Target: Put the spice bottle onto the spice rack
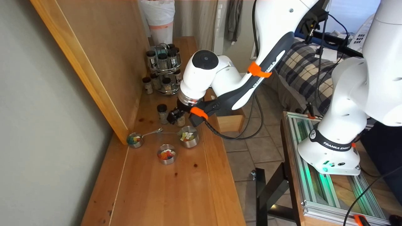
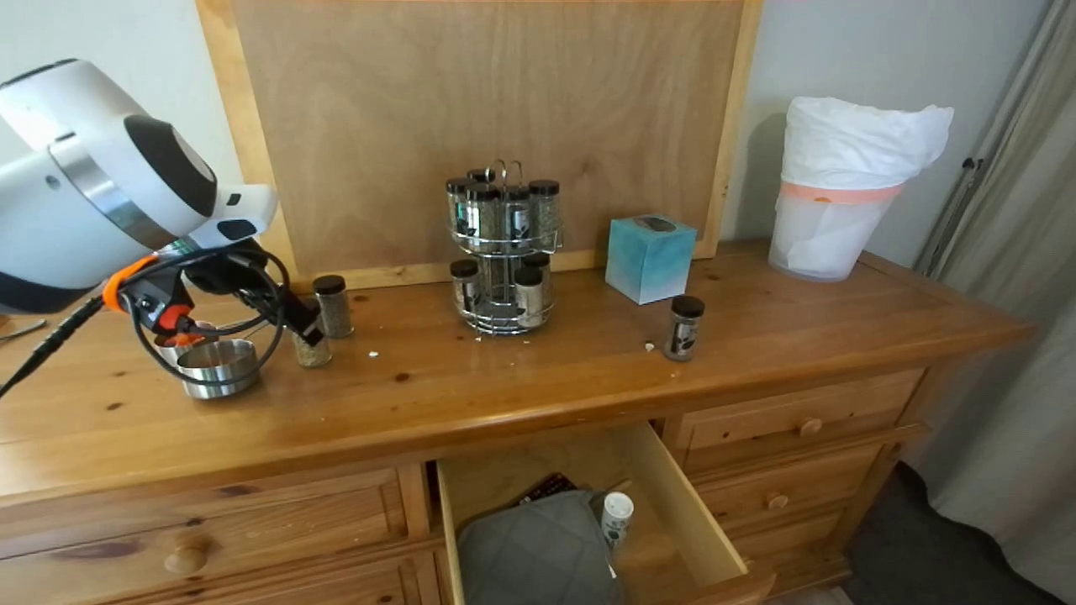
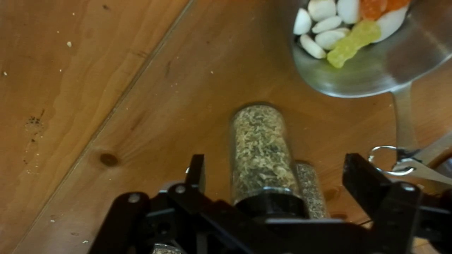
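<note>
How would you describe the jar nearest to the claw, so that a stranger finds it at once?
On the dresser, in an exterior view, look left of the rack to the black claw. In the wrist view, the jar shows between the open fingers. Coarse yellowish-green flakes set it apart from the greyer jar it partly hides.

Spice bottle [image 3: 261,151] on dresser [image 2: 572,378], apart from spice rack [image 2: 504,249]

White, rounded arm [image 1: 270,33], its dark panel [image 1: 248,88] lettered FRANKA EMIKA; black gripper [image 3: 274,169] with silvery screws [image 3: 180,189] just behind the jaws — orange straps [image 1: 259,70] farther back from them, black cables [image 2: 63,332] looping close by.
</note>
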Robot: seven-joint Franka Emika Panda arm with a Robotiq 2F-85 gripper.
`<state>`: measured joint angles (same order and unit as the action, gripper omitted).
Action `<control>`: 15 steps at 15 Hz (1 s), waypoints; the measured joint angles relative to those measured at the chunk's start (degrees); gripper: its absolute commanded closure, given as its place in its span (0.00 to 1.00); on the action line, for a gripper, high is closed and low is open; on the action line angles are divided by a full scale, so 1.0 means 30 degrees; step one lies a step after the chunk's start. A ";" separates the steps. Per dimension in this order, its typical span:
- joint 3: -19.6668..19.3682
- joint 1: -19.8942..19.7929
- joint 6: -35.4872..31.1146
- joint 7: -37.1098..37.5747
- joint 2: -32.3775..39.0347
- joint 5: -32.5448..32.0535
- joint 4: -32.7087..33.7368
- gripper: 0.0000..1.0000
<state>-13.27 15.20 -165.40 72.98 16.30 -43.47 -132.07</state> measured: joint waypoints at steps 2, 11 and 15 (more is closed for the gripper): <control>0.0000 0.0000 -0.0009 0.0000 0.0000 0.0000 0.0000 0.00; 0.0083 0.0132 -0.0007 -0.0026 0.0189 0.0009 -0.0008 0.00; -0.0589 0.0747 -0.0035 0.1211 0.0309 -0.1054 -0.0007 0.00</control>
<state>-15.03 17.44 -165.51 76.61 17.23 -46.64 -132.09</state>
